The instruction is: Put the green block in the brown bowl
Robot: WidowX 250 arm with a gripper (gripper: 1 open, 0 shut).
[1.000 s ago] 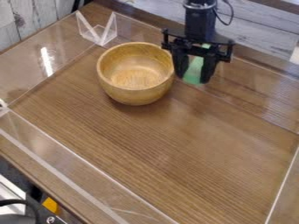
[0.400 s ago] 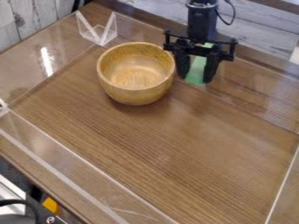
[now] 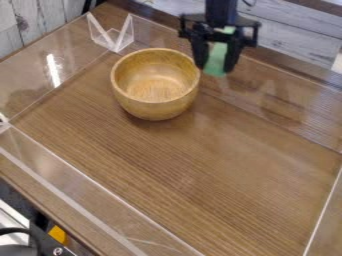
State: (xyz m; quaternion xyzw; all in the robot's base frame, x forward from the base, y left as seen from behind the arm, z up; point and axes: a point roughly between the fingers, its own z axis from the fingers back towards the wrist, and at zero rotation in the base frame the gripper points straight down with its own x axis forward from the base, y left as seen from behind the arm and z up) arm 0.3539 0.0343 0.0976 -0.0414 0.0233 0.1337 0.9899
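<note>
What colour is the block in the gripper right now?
Light green; the block shows between the gripper fingers in the camera view.

From my camera I see the gripper (image 3: 218,58) pointing straight down, its black fingers clamped on the green block (image 3: 215,59), which hangs upright above the wooden table (image 3: 201,170). It sits just behind and right of the brown bowl (image 3: 155,84), clear of the rim. A clear plastic piece (image 3: 110,31) stands at the back left.
</note>
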